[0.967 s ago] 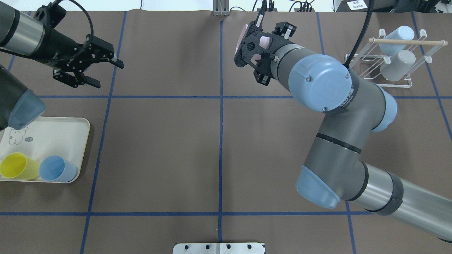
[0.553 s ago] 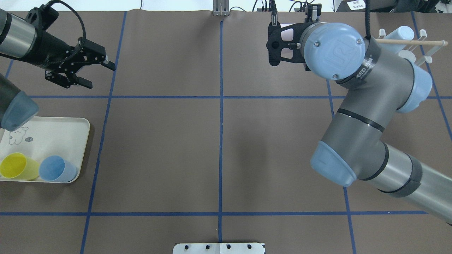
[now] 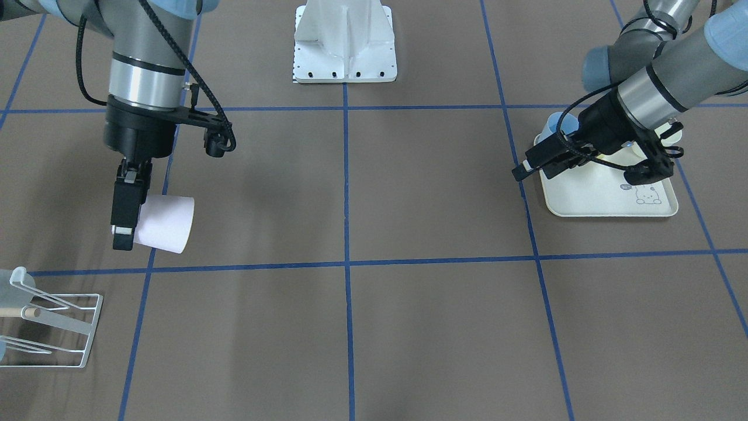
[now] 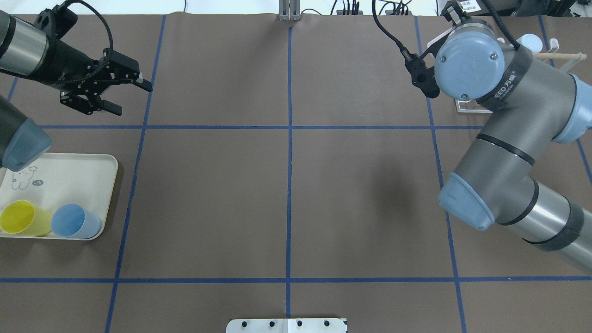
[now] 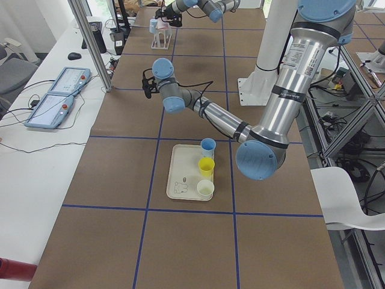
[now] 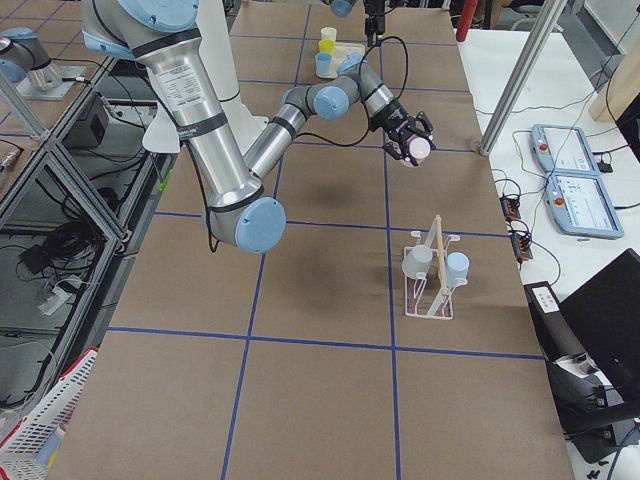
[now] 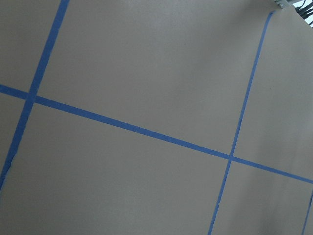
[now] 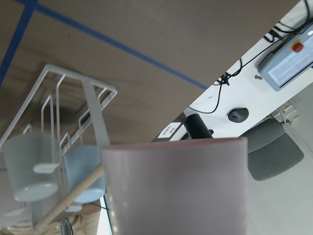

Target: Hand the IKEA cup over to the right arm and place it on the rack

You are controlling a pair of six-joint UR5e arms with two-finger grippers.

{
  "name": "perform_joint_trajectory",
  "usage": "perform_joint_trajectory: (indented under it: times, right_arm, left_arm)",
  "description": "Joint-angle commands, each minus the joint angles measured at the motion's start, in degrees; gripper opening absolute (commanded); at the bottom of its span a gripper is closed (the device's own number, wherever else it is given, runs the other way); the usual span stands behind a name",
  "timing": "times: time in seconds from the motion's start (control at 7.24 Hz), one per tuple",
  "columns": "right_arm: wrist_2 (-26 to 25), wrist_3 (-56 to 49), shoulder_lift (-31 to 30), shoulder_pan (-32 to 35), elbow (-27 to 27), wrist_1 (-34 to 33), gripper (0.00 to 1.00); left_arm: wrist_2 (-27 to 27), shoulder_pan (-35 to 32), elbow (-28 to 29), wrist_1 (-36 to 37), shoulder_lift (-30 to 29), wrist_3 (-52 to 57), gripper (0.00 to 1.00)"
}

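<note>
The IKEA cup point(image 3: 169, 225) is pale pink and lies sideways in the air, with my right gripper point(image 3: 131, 227) shut on it near its base. It fills the lower right wrist view as the cup point(image 8: 176, 186), with the white wire rack point(image 8: 73, 122) just beyond it. The rack point(image 3: 58, 327) stands on the table, ahead and to the side of the held cup. From overhead the right arm point(image 4: 467, 60) hides the gripper and cup; only the rack's wooden rod point(image 4: 557, 55), some of its white wire and one of its cups show. My left gripper point(image 4: 132, 98) hangs open and empty, far from the cup.
The rack holds a grey cup point(image 6: 418, 262) and a pale blue cup point(image 6: 457, 265). A cream tray point(image 4: 69, 171) near my left arm carries a yellow cup point(image 4: 21, 217) and a blue cup point(image 4: 74, 221). Blue tape lines grid the brown table.
The right arm has swung rightwards toward the rack, carrying the pink cup, and now covers most of the rack from overhead. The left gripper has drawn back slightly and stays open.
</note>
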Motion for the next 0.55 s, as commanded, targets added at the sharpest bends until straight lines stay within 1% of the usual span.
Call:
perform_joint_trajectory:
  times: [0.0,0.28,0.41]
  right_arm:
    - [-7.92,-12.25,-3.16,-0.08,-1.02,-0.05,0.37]
    - [-12.75,-12.65,-7.01,-0.17,-3.31,0.3,0.37]
    - [-13.74,-12.56,-8.86,-0.17,-3.58,0.39,0.37]
  left_arm:
    - [-0.01,0.01,-0.09,-0.03,-0.09,-0.09,1.0]
    - [-0.01,0.1,-0.09,-0.03,-0.09,-0.18,1.0]
    - [-0.01,0.19,0.0,-0.03,-0.18,-0.18,1.0]
